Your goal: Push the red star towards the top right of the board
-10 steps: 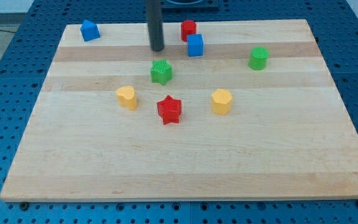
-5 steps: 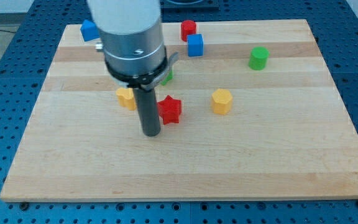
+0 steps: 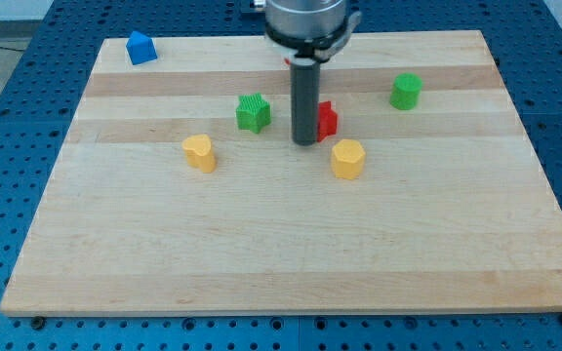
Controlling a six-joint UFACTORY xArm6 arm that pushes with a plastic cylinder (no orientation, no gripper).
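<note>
The red star [image 3: 327, 119] lies near the board's middle, a little toward the view's top, mostly hidden behind my rod. My tip [image 3: 305, 140] rests on the board right against the star's left and lower side. The yellow hexagon block [image 3: 347, 158] sits just below and right of the star.
A green star [image 3: 253, 112] lies left of my rod. A yellow heart block [image 3: 199, 152] is further left. A green cylinder [image 3: 406, 91] stands toward the right. A blue block [image 3: 141, 48] is at the top left corner. The arm hides the board's top middle.
My tip has swept from below-left of the red star up and to the right, and the star has moved with it toward the view's top right. The arm now hides the red cylinder and blue cube.
</note>
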